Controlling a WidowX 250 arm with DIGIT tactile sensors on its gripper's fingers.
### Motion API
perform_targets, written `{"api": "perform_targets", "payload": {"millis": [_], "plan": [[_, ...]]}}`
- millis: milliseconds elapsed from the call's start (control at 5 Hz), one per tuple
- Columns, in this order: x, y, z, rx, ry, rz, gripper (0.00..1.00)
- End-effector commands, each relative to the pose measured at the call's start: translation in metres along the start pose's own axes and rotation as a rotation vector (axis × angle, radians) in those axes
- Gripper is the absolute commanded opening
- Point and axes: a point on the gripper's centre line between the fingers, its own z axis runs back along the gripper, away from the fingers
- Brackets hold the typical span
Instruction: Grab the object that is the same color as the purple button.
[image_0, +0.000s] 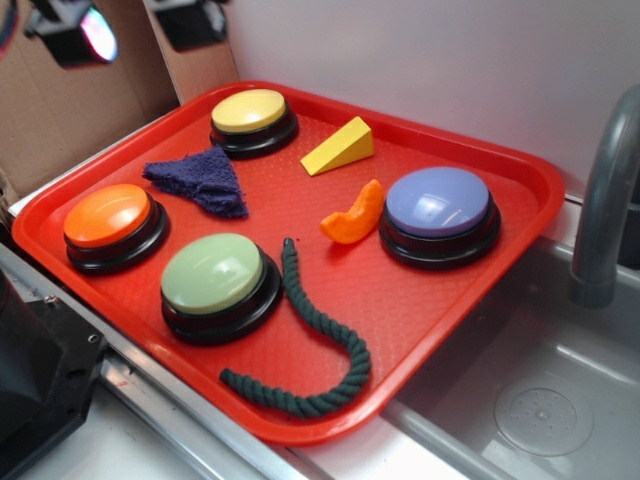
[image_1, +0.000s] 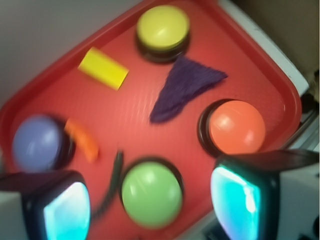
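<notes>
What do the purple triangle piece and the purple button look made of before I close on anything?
The purple triangle piece looks like soft cloth or sponge: matte, fuzzy surface, ragged edges, lying flat on the red tray. The purple button looks like hard plastic: a smooth dome with bright glare spots, on a glossy black base. The claw is open above the tray.

white wall (image_0: 430, 60) behind; cardboard panel (image_0: 60, 110) left; grey sink (image_0: 540, 390) right.

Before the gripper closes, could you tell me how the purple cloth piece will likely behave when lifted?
The purple cloth piece looks fuzzy and flat, so it will probably flop and feel light. Its rough nap suggests little slipping. It lies flat on the red tray, so rolling seems unlikely.
</notes>
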Motion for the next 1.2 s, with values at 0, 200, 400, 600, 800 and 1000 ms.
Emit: {"api": "perform_targets", "payload": {"millis": [0,200,400,600,800,1000], "plan": [[0.041,0.005,-0.075,0.159,-0.097,0.446,1.00],[0.051,0.014,-0.100,0.214,-0.115,0.550,1.00],[0.056,0.022,-0.119,0.246,-0.116,0.586,1.00],[0.058,0.027,-0.135,0.259,-0.099,0.591,1.00],[0.060,0.032,-0.145,0.281,-0.111,0.596,1.00],[0.062,0.039,-0.154,0.300,-0.057,0.611,1.00]]}}
